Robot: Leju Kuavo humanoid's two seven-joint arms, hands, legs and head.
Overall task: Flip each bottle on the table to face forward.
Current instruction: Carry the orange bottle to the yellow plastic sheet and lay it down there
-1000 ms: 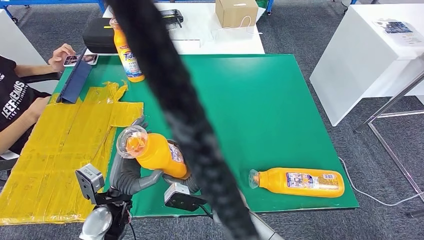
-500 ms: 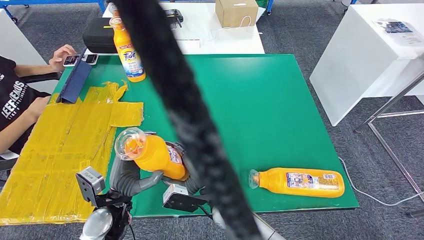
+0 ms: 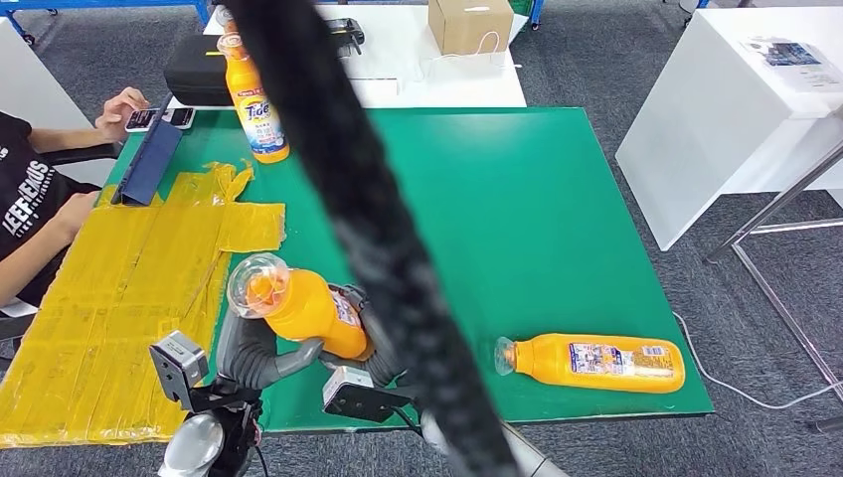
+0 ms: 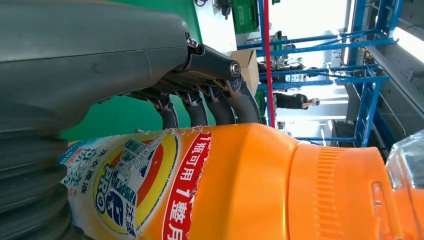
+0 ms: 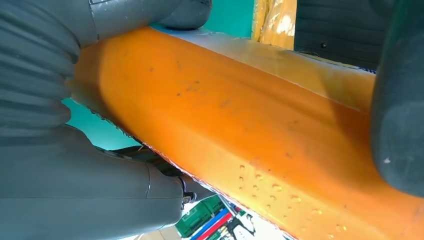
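Observation:
Both hands hold one orange detergent bottle (image 3: 303, 310) tilted above the green table's near edge, its clear cap (image 3: 257, 281) pointing up and left. My left hand (image 3: 251, 350) grips it from below-left; its fingers (image 4: 200, 105) wrap behind the Tide label (image 4: 135, 185). My right hand (image 3: 370, 343) holds the bottle's base end and is partly hidden by a black cable. The right wrist view shows the plain orange side (image 5: 250, 140) against my right hand (image 5: 75, 180). A second bottle (image 3: 593, 362) lies on its side at the near right. A third bottle (image 3: 254, 101) stands upright at the far left.
A thick black cable (image 3: 368, 229) crosses the head view diagonally. Yellow tape sheets (image 3: 119, 288) cover the table's left part. A person (image 3: 35, 199) sits at the left with a phone, beside a blue tablet (image 3: 149, 159). A black case (image 3: 197, 68) and a cardboard box (image 3: 469, 24) sit behind.
The held bottle has shifted slightly left with both hands still on it. The other bottles have not moved.

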